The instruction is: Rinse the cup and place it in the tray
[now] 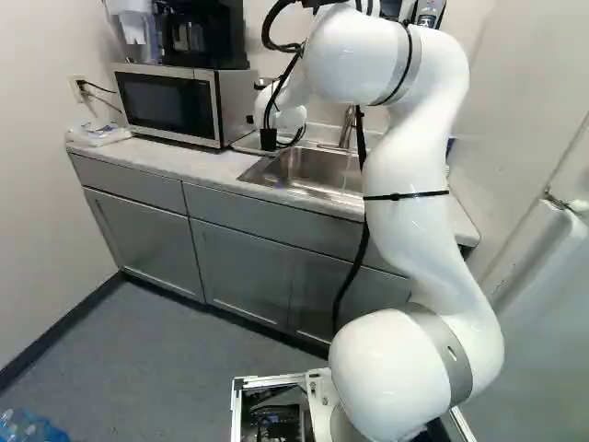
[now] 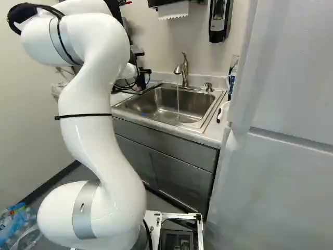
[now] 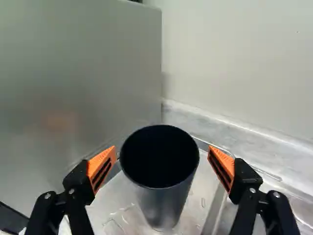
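Black two-fingered gripper [image 2: 141,79], spread wide, empty, straddles a dark cylindrical cup [image 3: 164,205] near a silver boxy microwave [image 1: 167,103] and pale wall [image 3: 239,63].

The white, smooth-shelled robot arm [image 1: 419,230] rises from its large rounded lowest joint [image 1: 391,373], at the lower right of the left base view and lower left of the right base view. The upper joints bend over at the top of both frames. The white wrist [image 1: 287,112] sits at the upper centre of the left base view. The black two-finger gripper [image 2: 140,81] is open: its orange wedge-shaped pads [image 3: 101,165] stand wide apart, facing each other.
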Controlling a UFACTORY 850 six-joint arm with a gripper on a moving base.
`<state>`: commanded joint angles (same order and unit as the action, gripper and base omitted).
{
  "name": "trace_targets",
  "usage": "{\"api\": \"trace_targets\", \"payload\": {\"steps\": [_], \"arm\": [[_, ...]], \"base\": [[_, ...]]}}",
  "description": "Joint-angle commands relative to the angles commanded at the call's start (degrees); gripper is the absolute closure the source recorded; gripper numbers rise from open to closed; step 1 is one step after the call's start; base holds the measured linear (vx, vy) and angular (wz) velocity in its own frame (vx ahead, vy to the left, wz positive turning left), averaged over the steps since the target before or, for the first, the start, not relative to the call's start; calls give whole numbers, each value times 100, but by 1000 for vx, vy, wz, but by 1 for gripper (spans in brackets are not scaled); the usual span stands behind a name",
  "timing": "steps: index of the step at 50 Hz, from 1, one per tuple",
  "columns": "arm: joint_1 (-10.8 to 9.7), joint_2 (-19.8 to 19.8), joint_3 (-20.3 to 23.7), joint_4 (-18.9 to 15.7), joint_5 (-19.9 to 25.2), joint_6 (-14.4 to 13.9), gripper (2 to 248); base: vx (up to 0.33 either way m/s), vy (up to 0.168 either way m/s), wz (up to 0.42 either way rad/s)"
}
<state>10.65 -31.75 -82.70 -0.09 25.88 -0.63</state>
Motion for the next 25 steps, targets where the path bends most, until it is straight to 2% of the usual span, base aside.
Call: {"api": "trace_targets", "payload": {"steps": [25], "arm": [[0,162,-99,0,0,0,3]], "base": [[0,0,0]]}}
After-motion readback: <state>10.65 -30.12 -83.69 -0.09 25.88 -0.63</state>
